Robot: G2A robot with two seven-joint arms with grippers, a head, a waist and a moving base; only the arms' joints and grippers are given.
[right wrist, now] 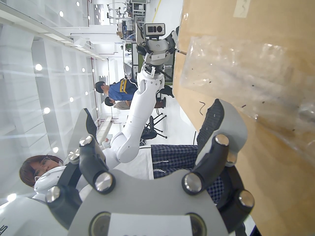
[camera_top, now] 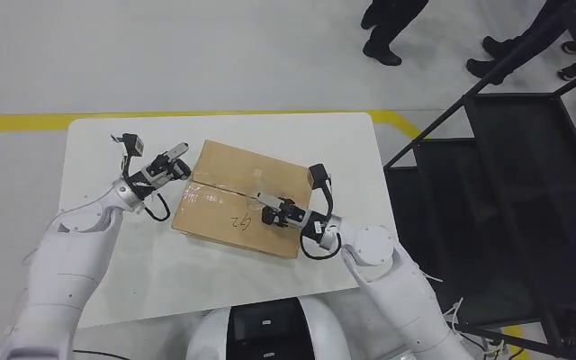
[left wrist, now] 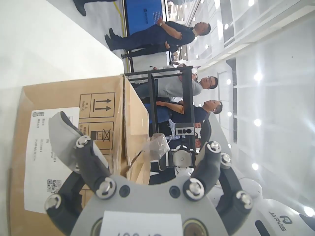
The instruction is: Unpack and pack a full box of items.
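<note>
We see a closed brown cardboard box (camera_top: 234, 193) lying askew at the middle of a white table (camera_top: 108, 162), with an arm at each end. The left gripper (camera_top: 177, 159) is at the box's left end, and in its wrist view its fingers (left wrist: 64, 133) are spread wide with nothing between them. One finger lies in front of the white label (left wrist: 39, 153) on the side of the box, and we cannot tell whether it touches the cardboard. The right gripper (camera_top: 272, 210) is over the top of the box near its right end, and its jaws are also wide apart and hold nothing. Its ribbed finger (right wrist: 214, 119) is close against the top face of the box. A crumpled piece of clear plastic film (right wrist: 233, 65) lies on the box top just beyond that finger, and we cannot tell whether the two touch. In the left wrist view the film (left wrist: 156, 146) stands up above the box edge, in front of the right gripper. A seam runs across the box top between the two grippers, and beside it is a dark handwritten mark (camera_top: 240, 220). To the right of the table is a black metal frame (camera_top: 486, 180), and a yellow line (camera_top: 36, 121) runs along the floor behind the table.
</note>
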